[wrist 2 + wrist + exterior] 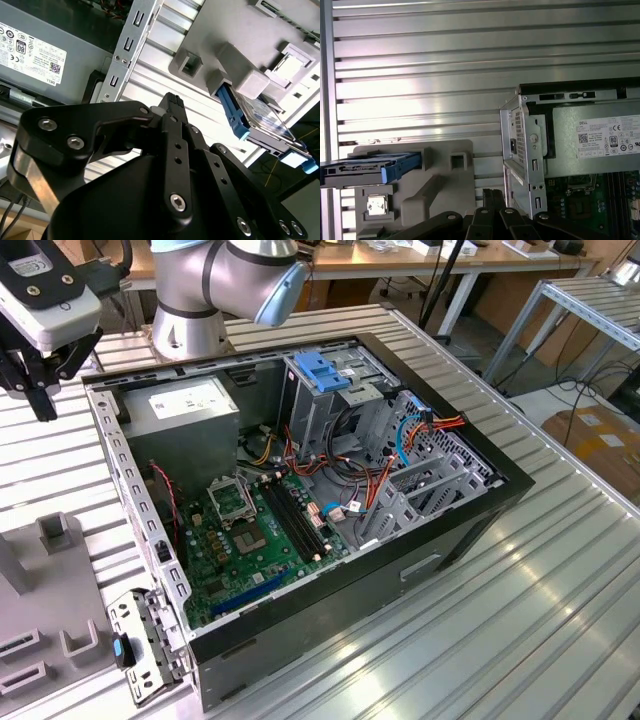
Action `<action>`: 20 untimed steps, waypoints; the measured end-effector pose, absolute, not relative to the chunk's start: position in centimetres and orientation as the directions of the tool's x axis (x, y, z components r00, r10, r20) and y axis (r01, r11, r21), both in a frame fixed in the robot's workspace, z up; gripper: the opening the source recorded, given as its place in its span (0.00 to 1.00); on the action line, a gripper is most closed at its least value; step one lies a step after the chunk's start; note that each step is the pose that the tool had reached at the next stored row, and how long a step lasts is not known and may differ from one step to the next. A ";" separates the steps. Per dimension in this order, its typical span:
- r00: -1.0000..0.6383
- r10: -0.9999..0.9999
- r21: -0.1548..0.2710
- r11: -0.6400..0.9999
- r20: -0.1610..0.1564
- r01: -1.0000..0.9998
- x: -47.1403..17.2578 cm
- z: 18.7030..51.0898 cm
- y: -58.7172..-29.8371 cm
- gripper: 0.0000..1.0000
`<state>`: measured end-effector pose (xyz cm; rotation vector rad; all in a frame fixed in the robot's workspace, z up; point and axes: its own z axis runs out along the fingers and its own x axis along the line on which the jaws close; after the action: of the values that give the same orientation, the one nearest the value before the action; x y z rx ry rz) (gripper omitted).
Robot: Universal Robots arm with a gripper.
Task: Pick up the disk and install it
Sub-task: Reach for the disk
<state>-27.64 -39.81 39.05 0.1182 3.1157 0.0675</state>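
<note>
The gripper [43, 410] hangs in the air over the table [520, 620], just outside the corner of the open computer [330, 500], on the exterior view's left. It looks closed, and there is nothing in it. The disk [360, 170] is not in the computer yet. It stands on its thin edge in a grey holder [440, 175] that lies on the table beside the computer. In both wrist views you can see a blue rail [232, 110] along the side of the disk [265, 122], and in the second one its shiny flat face. The disk is lower than the gripper [492, 192] and off to the side, away from the computer, so the two are well apart and nothing touches. The long thin edge of the disk seems to point toward the wall of the computer, not along it. To me that means the gripper would have to come down over the narrow top edge, with one flat face of the disk on each side. Inside the computer sit a grey box with a white sticker [190, 410] and a tall metal cage with a blue top [320, 370].
</note>
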 end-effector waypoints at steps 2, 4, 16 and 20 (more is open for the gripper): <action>-0.997 0.076 0.044 0.996 -0.021 0.075 -27.8 39.0 -39.8 0.11; -0.997 0.076 0.044 0.996 -0.021 0.075 -28.0 39.0 -39.8 0.11; -0.997 0.076 0.044 0.996 -0.021 0.075 -28.9 39.0 -39.8 0.11; -0.997 0.076 0.044 0.996 -0.021 0.075 -29.2 39.0 -39.8 0.11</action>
<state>-29.23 -39.81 39.05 0.1182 3.1157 0.0676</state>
